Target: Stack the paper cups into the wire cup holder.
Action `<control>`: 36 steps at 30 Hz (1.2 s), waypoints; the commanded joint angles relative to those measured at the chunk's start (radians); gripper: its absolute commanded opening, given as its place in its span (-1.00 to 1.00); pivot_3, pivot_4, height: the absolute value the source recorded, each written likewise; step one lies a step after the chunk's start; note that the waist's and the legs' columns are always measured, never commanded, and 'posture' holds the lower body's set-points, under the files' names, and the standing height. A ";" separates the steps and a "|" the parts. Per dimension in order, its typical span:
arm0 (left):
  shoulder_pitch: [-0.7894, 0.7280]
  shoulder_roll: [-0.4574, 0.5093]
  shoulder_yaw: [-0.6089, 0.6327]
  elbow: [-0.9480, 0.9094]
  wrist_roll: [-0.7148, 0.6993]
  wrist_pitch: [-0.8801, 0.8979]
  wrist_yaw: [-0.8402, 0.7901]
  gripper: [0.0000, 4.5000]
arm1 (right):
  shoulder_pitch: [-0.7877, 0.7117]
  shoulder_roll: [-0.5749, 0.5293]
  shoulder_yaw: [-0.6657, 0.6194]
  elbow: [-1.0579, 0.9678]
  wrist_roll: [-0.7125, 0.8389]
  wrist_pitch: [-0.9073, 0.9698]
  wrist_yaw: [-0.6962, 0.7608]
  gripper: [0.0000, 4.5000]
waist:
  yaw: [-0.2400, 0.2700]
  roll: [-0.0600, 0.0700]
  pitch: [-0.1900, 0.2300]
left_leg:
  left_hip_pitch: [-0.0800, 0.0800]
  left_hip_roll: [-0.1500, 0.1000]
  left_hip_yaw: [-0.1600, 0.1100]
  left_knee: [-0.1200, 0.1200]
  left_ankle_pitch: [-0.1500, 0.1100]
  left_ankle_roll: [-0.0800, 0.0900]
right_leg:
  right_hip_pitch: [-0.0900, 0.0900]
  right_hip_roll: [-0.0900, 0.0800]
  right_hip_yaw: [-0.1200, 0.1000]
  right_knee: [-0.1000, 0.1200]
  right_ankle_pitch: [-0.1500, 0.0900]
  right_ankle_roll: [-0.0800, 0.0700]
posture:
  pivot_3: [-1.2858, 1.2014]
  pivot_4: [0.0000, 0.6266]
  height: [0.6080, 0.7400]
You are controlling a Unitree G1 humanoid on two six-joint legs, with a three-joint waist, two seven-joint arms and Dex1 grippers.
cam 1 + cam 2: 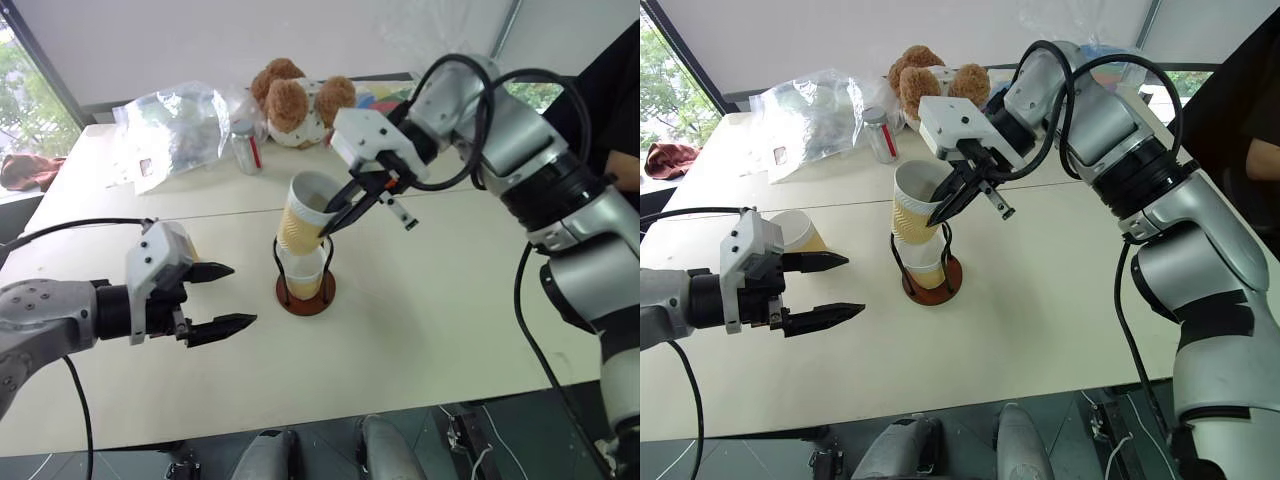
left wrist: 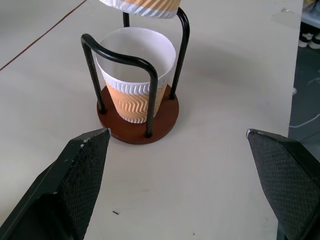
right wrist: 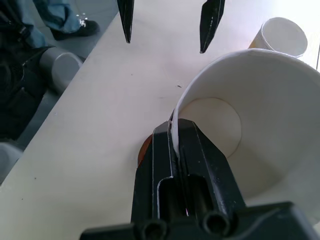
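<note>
The wire cup holder [image 1: 318, 296] stands mid-table on its red-brown disc base, with one paper cup [image 2: 137, 75] upright inside its black loops. Just above it hangs a second paper cup [image 1: 303, 222], tilted, its bottom over the seated cup's mouth. My right gripper [image 1: 940, 213] is shut on that cup's rim, one finger inside and one outside, as the right wrist view shows. A third paper cup [image 1: 800, 230] stands on the table behind my left gripper [image 1: 243, 294]. The left gripper is open and empty, pointing at the holder from a short distance.
A teddy bear [image 1: 300, 100], a crumpled clear plastic bag [image 1: 180, 125] and a small jar [image 1: 246, 145] sit along the table's far side. A person in dark clothing [image 1: 615, 100] stands at the far right. The table's near edge [image 1: 300, 425] runs below the grippers.
</note>
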 commanded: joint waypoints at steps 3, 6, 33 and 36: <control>0.043 -0.020 0.063 -0.062 -0.018 0.003 0.037 1.00 | -0.053 0.056 0.038 0.080 -0.014 -0.054 0.002 -0.99 | -0.003 0.000 0.000 | 0.000 0.000 0.001 0.000 0.000 0.000 | -0.001 0.000 0.000 0.000 0.000 0.000 | 0.03 -0.52 1.00; 0.049 -0.022 0.067 -0.073 -0.023 0.002 0.051 1.00 | -0.058 0.056 0.076 0.088 -0.002 -0.062 0.002 -0.99 | -0.001 0.000 0.000 | 0.000 0.000 0.001 0.000 0.000 0.000 | -0.001 0.000 0.000 0.000 0.000 0.000 | 0.03 -0.52 1.00; 0.013 0.300 0.092 0.525 0.500 -0.436 -0.352 1.00 | 0.341 -0.073 -0.594 -0.262 0.235 0.508 -0.223 0.28 | 0.026 0.000 0.000 | 0.000 0.001 0.002 -0.002 -0.001 0.002 | 0.001 0.000 -0.001 -0.004 0.000 -0.001 | 0.03 -0.52 1.00; -0.108 0.288 -0.031 0.686 0.590 -0.602 -0.398 1.00 | 0.435 -0.038 -0.635 -0.314 0.188 0.506 -0.337 0.28 | 0.027 0.001 0.000 | 0.000 0.001 0.004 -0.001 -0.004 0.006 | 0.000 -0.001 0.000 -0.003 0.000 -0.002 | 0.03 -0.52 1.00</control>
